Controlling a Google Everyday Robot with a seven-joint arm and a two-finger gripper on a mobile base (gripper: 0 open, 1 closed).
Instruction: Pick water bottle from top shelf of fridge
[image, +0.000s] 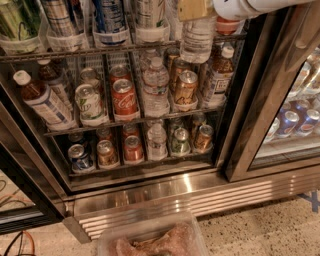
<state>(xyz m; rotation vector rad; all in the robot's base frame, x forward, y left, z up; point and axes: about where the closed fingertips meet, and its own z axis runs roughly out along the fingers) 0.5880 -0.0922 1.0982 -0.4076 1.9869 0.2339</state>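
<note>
The tan two-finger gripper (196, 10), at the view's upper edge, is clamped around the top of the clear ribbed plastic water bottle (197, 41). The bottle hangs upright just in front of the grey wire top shelf (75, 51) of the black-framed fridge (239, 100).

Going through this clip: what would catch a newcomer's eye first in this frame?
The gripper at the top edge stands out first. It is clamped on the clear water bottle, which hangs in front of the top shelf of the open fridge. Next come the red cola can on the middle rack and the clear plastic bin on the floor in front.
</note>
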